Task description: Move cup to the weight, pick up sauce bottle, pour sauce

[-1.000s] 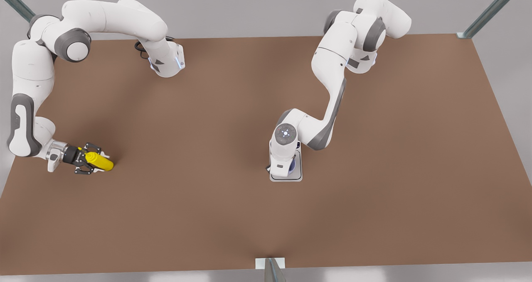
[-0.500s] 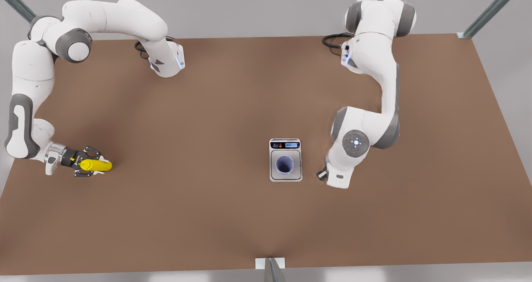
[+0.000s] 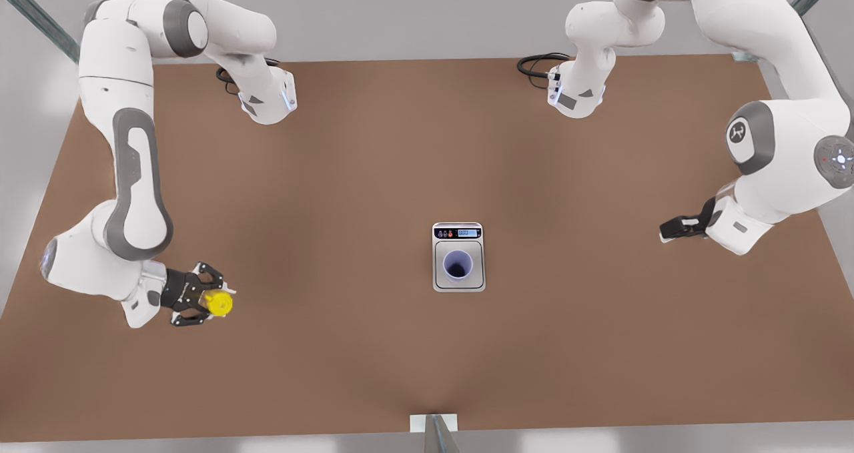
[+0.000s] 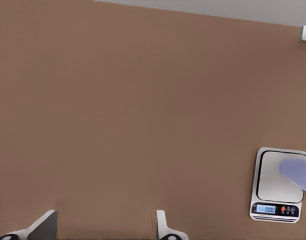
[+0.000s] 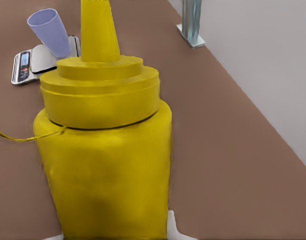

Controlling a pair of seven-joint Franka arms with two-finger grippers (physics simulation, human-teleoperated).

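Note:
The lavender cup (image 3: 458,265) stands upright on the grey plate of the weight (image 3: 440,283), a white scale in the table's middle. Both also appear in the left wrist view, cup (image 4: 298,172) on the weight (image 4: 272,185), and far off in the right wrist view, cup (image 5: 50,32) and weight (image 5: 23,65). My right gripper (image 3: 213,301), at the front view's left, is shut on the yellow sauce bottle (image 3: 219,302), held upright above the table with the nozzle up (image 5: 105,165). My left gripper (image 3: 674,228) hangs open at the front view's right, far from the cup, its fingers wide apart (image 4: 105,230).
Both arm bases with black cables (image 3: 534,66) sit along the far table edge. A metal bracket (image 3: 434,426) stands at the near edge and a metal post (image 5: 192,22) at a corner. Bare brown table lies between the bottle and the weight.
The right gripper lifted the sauce bottle from lying to upright and shifted toward the table's middle. The left gripper let go of the cup on the weight and withdrew to the front view's right.

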